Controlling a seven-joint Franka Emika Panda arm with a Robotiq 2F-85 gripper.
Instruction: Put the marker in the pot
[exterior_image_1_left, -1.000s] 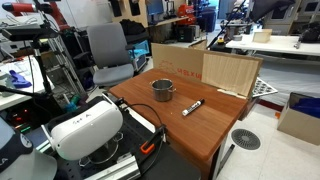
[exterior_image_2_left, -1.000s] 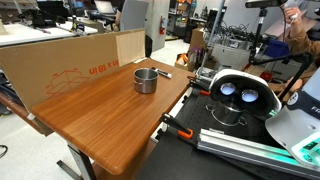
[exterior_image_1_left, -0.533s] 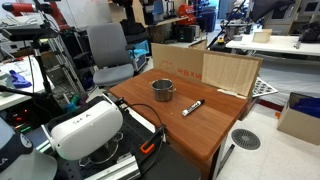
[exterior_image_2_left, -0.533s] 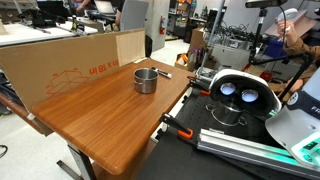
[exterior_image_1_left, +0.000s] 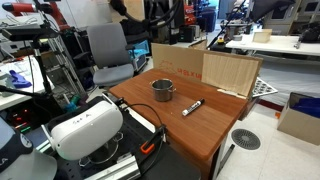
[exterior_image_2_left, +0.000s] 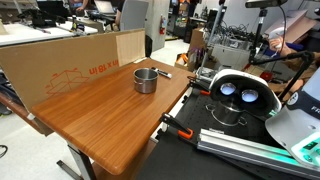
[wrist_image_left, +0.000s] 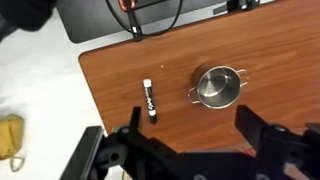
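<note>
So far nothing is done: the marker (wrist_image_left: 149, 100) lies on the surface (wrist_image_left: 285, 55) near the empty pot (wrist_image_left: 217, 87), and the tool (wrist_image_left: 189, 135) hangs above, spread wide, holding nothing.

In the wrist view, your gripper (wrist_image_left: 190, 135) is a dark blur cut off by the picture's lower edge. Its fingers (wrist_image_left: 247, 122) show only as smeared shapes standing well apart, and it hides the worktop's (wrist_image_left: 285, 55) near edge. In an exterior view, the marker (exterior_image_2_left: 165, 74) is a tiny sliver beyond the pot (exterior_image_2_left: 146, 80), toward the worktop's far corner, white with a dark cap at one end, and lying apart from the pot.
</note>
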